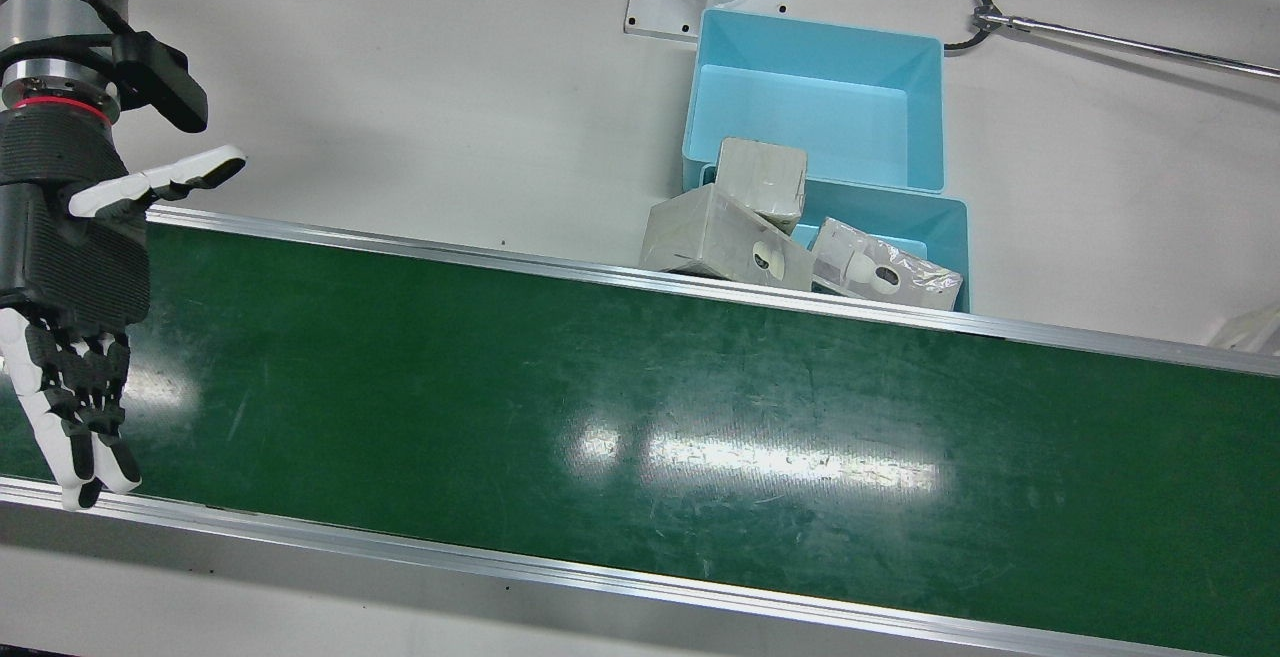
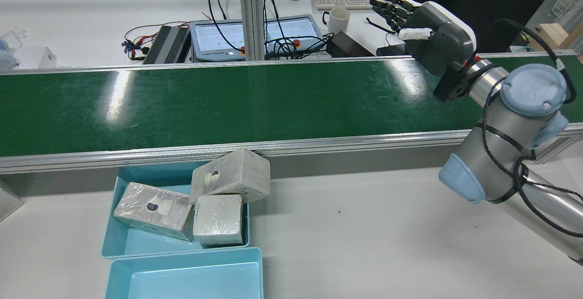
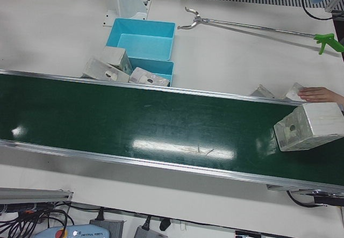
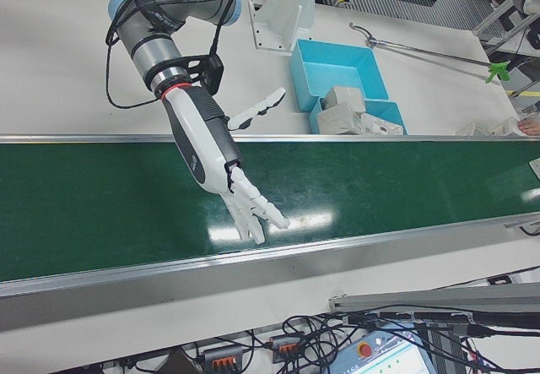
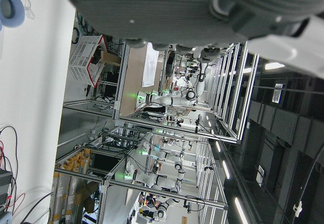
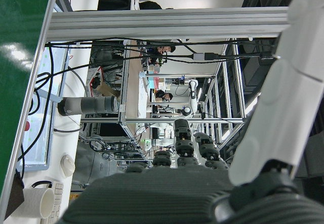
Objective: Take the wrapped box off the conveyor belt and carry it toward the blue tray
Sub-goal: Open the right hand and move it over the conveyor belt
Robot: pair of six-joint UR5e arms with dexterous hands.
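Right hand [image 1: 70, 307], black-and-white, many-fingered, hovers over the long green conveyor belt [image 1: 600, 417] at the far left of the front view, fingers spread and extended, palm empty; it holds nothing. Left hand: its own camera shows only a sliver of its dark casing against the lab hall, so cannot tell how its fingers stand. The task's thing, a pale plastic-wrapped cardboard box [image 3: 307, 126], rides the belt well apart from the right hand, at the opposite end, seen in the left-front view, its edge also in the right-front view. Judgement: pick not begun; the box has to come within reach, then be grasped, lifted and carried. Two light-blue rectangular plastic trays [image 1: 820, 107] sit off the belt's robot side, to the right of the hand in the front view; the nearer holds three wrapped boxes [image 1: 760, 227], the farther one none. The rear view shows the right hand's dark grey palm side and open fingers. A bare human hand [image 3: 321, 93] rests beside the belt near the box, again in the left-front view and at the right-front view's edge.
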